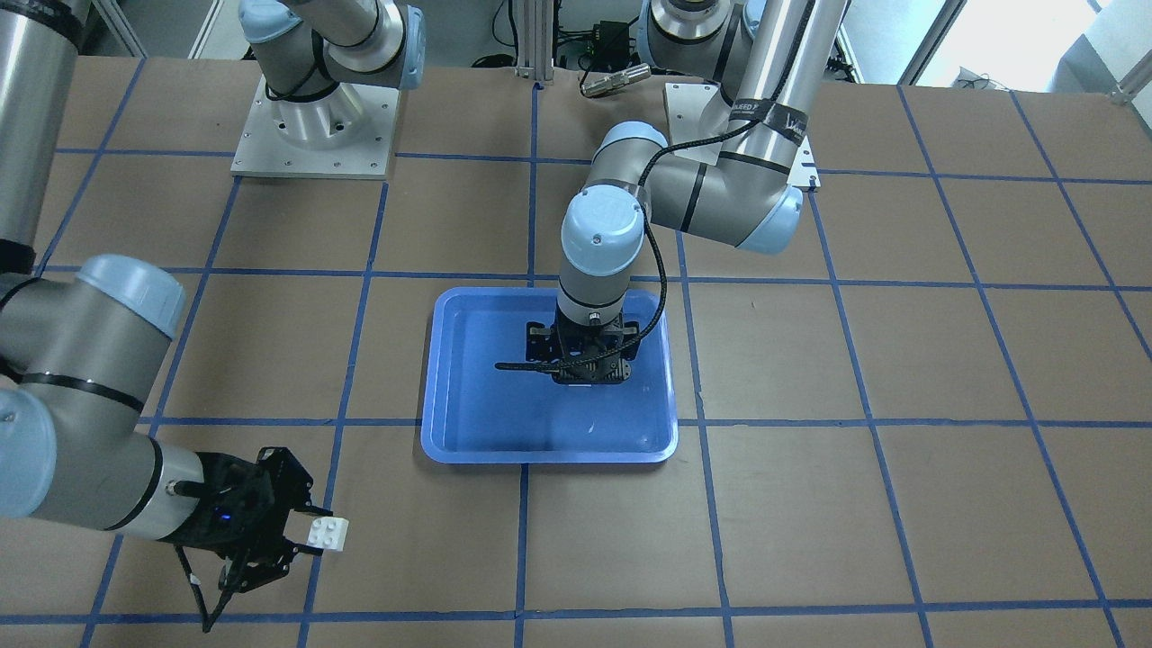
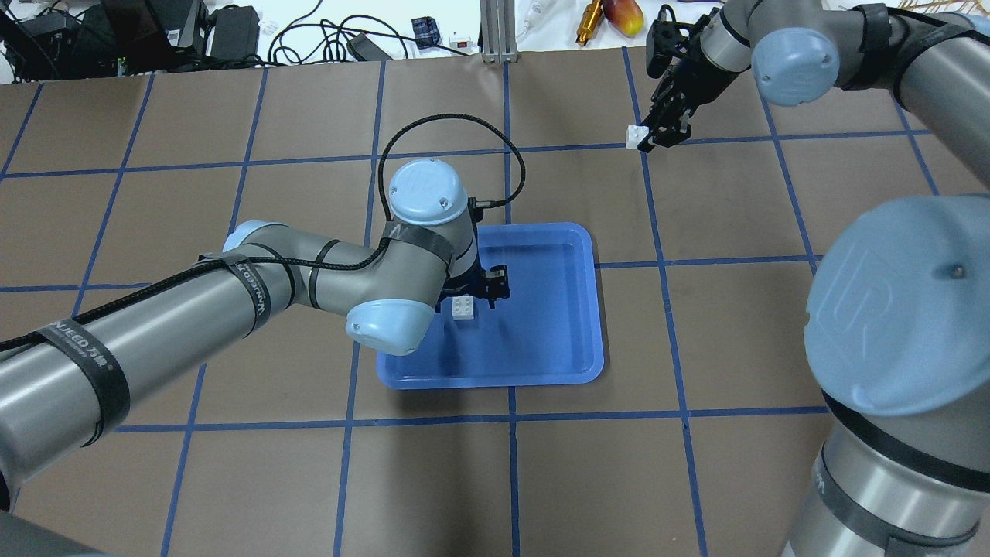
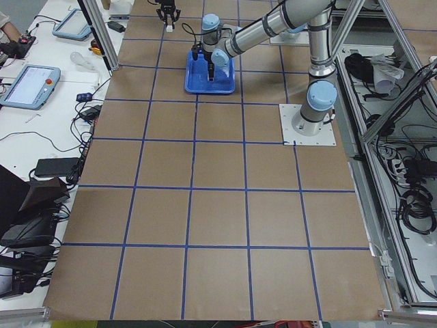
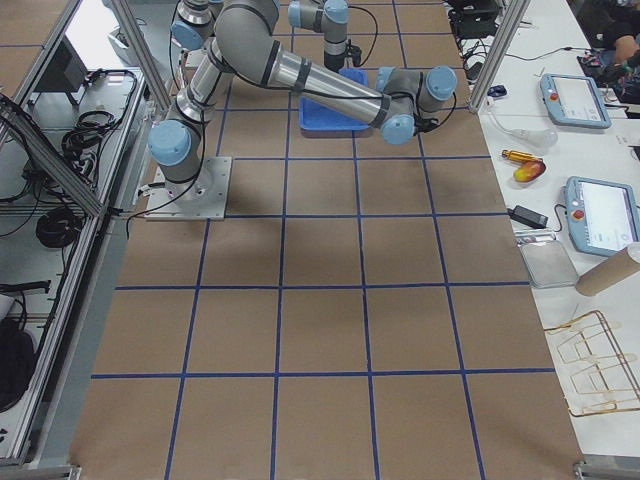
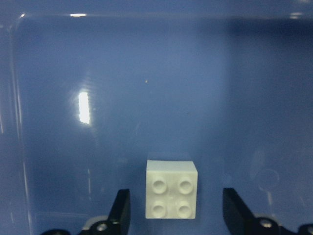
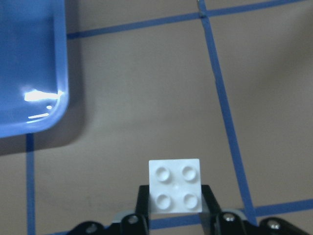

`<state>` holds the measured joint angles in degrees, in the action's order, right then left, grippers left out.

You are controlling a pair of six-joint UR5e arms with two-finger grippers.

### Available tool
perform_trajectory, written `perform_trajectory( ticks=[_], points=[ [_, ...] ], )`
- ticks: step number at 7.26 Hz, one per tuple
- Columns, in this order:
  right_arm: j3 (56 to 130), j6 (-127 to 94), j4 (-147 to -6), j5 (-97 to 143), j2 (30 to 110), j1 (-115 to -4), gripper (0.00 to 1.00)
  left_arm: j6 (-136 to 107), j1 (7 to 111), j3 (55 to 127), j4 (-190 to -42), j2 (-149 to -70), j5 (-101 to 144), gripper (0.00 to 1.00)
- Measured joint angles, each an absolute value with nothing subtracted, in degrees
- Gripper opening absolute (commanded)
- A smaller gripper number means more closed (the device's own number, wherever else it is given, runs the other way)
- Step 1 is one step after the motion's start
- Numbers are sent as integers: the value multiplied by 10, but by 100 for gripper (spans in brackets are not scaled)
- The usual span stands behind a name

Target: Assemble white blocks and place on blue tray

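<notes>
The blue tray [image 2: 557,340] lies mid-table. A white four-stud block [image 2: 464,307] rests on its floor. My left gripper [image 2: 473,298] hangs over it, pointing down. In the left wrist view the block [image 5: 171,189] lies between the fingers [image 5: 121,210], which stand apart and do not touch it. My right gripper [image 2: 657,135] is off the tray, near the table's far right. It is shut on a second white block [image 2: 636,138], held above the brown table, studs toward the wrist camera [image 6: 175,192]. The tray's corner [image 6: 29,58] shows at that view's upper left.
Brown paper with a blue tape grid covers the table [image 1: 810,504]. The arm base plates [image 1: 315,126] stand at the robot's side. Cables, a power brick and a red-yellow object [image 2: 626,15] lie past the far edge. My left arm's wrist overhangs the tray's robot side.
</notes>
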<state>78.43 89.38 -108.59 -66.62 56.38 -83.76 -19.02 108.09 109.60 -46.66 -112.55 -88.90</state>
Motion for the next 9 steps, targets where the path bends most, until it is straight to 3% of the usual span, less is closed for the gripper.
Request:
perform_trajectory(
  ticks=[3,4,6,7,9],
  points=[
    [938,901,-1112,-615,670,-847,0,-116,1029,1116,-481,-1096,-866,90],
    [987,899,-1144,-606,695,-853,0,-84,1006,1133,-482,-1088,-851,75],
    [1056,872,-1223,-605,716,-884,0,-60,972,1147,-483,-1087,-796,35],
    [1073,847,-1250,-610,719,-900,0,-76,967,1145,-485,-1094,-780,1],
    [1089,806,-1273,-637,717,-936,0,-122,974,1138,-496,-1101,-772,0]
  ],
)
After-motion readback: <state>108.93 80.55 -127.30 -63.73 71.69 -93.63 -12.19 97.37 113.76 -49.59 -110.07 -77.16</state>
